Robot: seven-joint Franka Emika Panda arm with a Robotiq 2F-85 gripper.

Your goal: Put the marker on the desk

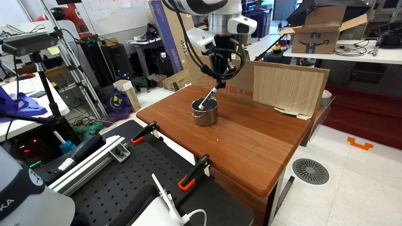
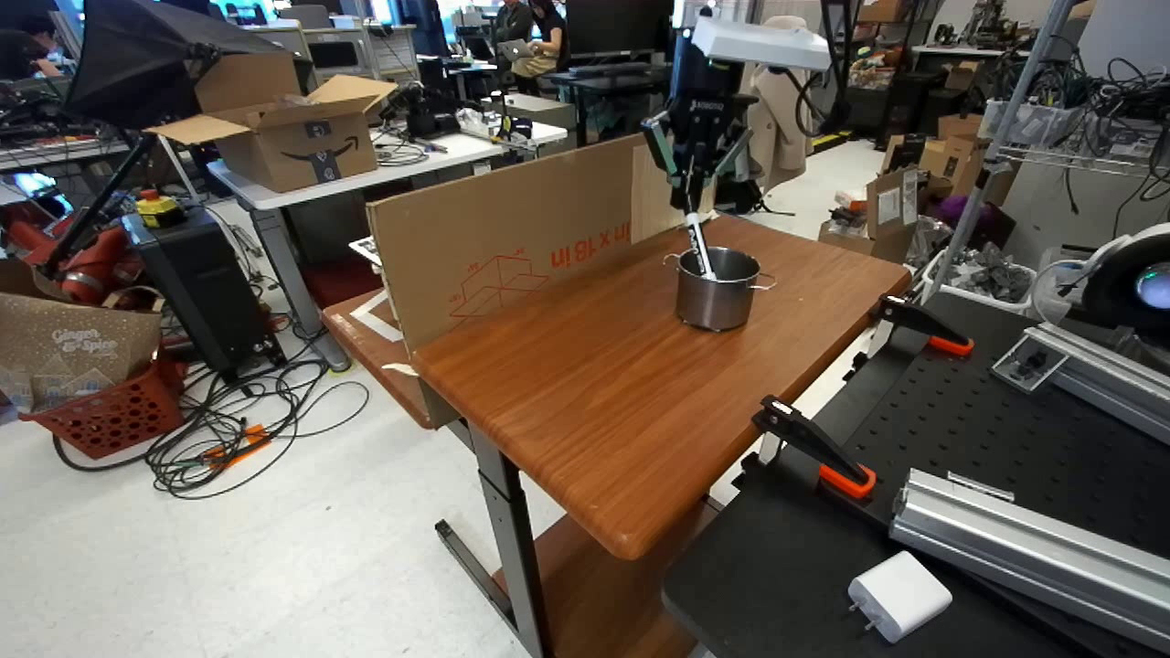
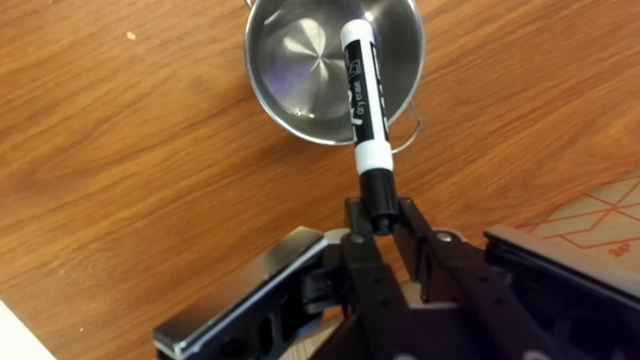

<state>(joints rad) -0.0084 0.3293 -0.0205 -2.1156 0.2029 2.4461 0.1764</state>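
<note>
The marker [image 3: 367,100] has a black and white body and a black cap. My gripper [image 3: 381,212] is shut on the cap end, with one finger on each side. The marker hangs tilted, and it also shows in both exterior views [image 1: 208,99] [image 2: 699,245]. Its white end is inside a metal pot [image 1: 205,118], below the rim. The gripper is above the pot in both exterior views [image 1: 220,84] [image 2: 692,196]. The pot stands upright on the reddish-brown desk [image 2: 585,393], which fills most of the wrist view [image 3: 125,150].
A cardboard panel [image 2: 512,256] stands upright along one long edge of the desk. Orange-handled clamps [image 1: 194,172] [image 2: 813,448] grip the edge of the black perforated table [image 1: 125,185] beside the desk. The pot has wire handles [image 3: 412,132] that stick out.
</note>
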